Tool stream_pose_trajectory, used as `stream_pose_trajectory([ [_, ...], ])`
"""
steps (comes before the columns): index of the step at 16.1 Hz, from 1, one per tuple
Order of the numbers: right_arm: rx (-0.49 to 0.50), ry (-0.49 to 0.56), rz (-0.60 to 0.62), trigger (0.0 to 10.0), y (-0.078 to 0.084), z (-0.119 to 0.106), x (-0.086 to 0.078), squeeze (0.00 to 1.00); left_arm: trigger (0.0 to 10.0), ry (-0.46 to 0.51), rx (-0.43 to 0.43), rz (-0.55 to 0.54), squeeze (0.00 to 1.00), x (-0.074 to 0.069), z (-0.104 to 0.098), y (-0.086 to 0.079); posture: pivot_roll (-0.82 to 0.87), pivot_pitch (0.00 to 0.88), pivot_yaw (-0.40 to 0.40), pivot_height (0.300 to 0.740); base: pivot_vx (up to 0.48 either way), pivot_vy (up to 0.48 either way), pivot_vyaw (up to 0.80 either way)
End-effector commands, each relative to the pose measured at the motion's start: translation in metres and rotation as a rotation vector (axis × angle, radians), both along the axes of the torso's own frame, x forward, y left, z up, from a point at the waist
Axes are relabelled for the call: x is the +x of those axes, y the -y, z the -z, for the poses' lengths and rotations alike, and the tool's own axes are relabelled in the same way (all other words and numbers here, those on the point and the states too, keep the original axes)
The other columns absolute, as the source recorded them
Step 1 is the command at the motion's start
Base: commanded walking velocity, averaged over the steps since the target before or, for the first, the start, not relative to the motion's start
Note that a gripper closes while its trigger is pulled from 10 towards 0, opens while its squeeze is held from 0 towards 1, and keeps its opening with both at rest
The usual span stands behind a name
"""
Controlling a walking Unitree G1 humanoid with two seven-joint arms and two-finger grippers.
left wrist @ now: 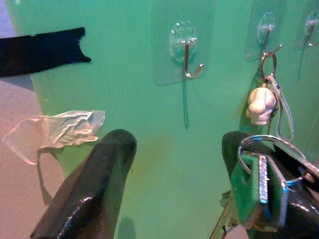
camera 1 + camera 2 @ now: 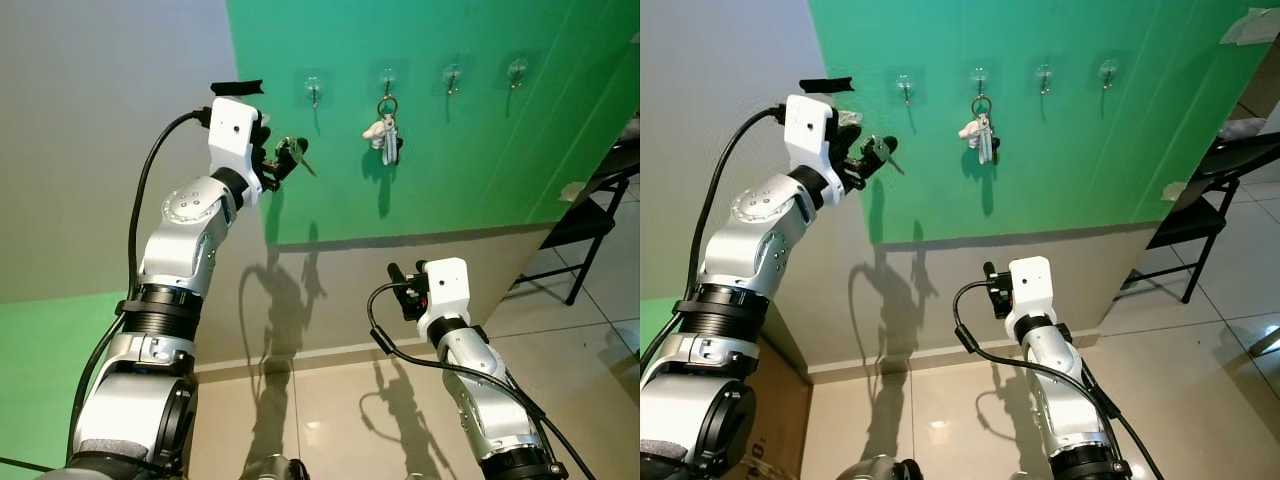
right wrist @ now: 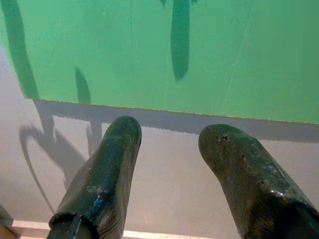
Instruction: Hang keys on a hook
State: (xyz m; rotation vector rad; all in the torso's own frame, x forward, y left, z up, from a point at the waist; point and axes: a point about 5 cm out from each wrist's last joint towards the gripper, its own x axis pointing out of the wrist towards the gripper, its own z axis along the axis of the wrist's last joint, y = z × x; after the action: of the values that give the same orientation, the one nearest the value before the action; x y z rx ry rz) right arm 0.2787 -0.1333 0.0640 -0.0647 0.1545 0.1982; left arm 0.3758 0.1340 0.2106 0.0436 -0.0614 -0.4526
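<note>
My left gripper (image 2: 283,160) is up at the green board, keys (image 1: 261,181) hooked on one finger, fingers spread, just below the empty hook (image 1: 187,56). Hanging isn't done yet. Right gripper (image 3: 172,169) idles low, unclenched.

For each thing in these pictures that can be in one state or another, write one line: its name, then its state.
Left gripper: raised near the green board, keys hanging from one finger.
Keys: carried on the left gripper, not yet hung.
First hook: empty.
Second hook: holds a key bunch.
Third hook: empty.
Fourth hook: empty.
Right gripper: open, empty, held low.
</note>
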Motion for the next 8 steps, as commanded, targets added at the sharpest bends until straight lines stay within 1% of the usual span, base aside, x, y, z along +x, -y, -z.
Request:
stream_pose_trajectory([
  [1,0.001,-0.006,-0.006,10.0,-0.0008,0.0024,-0.0016,0.00,10.0,0.005,0.004,0.013,1.00,-0.0007,-0.0002,0.0033,-0.10,0.000,0.065,0.740,0.000,0.000,0.00],
  [2,0.001,-0.008,-0.005,10.0,-0.0005,0.0027,-0.0021,0.00,10.0,0.002,0.007,0.024,1.00,-0.0004,0.0000,0.0054,-0.10,0.000,0.065,0.740,0.000,0.000,0.00],
  [3,0.001,-0.009,-0.003,10.0,-0.0002,0.0029,-0.0022,0.00,10.0,-0.007,0.007,0.029,0.00,0.0001,0.0006,0.0069,-0.11,0.000,0.065,0.740,0.000,0.000,0.00],
  [4,0.001,-0.010,-0.002,10.0,-0.0001,0.0030,-0.0023,0.00,10.0,0.008,0.009,0.020,0.00,0.0006,-0.0002,0.0070,-0.11,0.000,0.065,0.740,0.000,0.000,0.00],
  [5,0.000,-0.010,-0.002,10.0,0.0000,0.0029,-0.0022,0.00,1.8,0.018,0.002,0.022,0.00,0.0007,-0.0006,0.0072,-0.11,0.000,0.067,0.740,0.000,0.000,0.00],
  [6,0.001,-0.010,-0.001,10.0,0.0000,0.0028,-0.0019,0.00,0.0,0.031,0.005,0.025,0.00,0.0006,-0.0012,0.0071,-0.11,0.000,0.068,0.740,0.000,0.000,0.00],
  [8,0.001,-0.011,-0.001,10.0,-0.0001,0.0029,-0.0020,0.00,0.0,0.023,0.018,0.018,0.00,0.0009,-0.0001,0.0060,-0.11,0.000,0.068,0.740,0.000,0.000,0.00],
])
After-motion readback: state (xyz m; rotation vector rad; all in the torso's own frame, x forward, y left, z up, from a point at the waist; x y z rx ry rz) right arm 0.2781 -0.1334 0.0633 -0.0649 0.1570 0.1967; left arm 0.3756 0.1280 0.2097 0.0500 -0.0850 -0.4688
